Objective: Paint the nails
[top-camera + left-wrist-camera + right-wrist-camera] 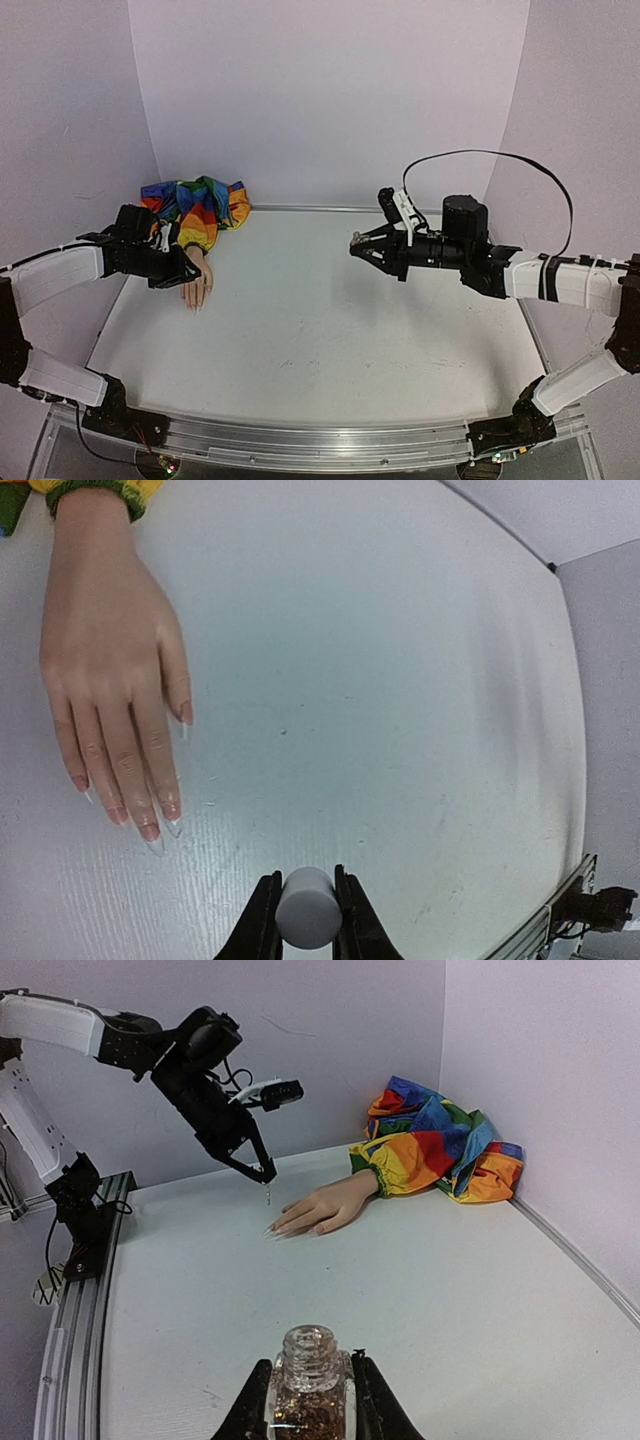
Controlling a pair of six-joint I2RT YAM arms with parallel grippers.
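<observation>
Pale mannequin hand [105, 680] lies flat on table [400, 680], nails [150, 825] ahead-left of L gripper [305, 895], jaws pinching a white cap [307, 920]. R gripper [310, 1362] well apart, clamped on open glitter bottle [308, 1405]. Only R wrist view shows brush tip [267, 1197] just above nails.

no text, label, brand, number or sign can be read in any of the views.

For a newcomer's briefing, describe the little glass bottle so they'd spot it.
Find the right arm over the white table. The right claw grips the bottle: clear glass, uncapped, brown glitter inside, unlike the pale cap in the left claw.
</observation>
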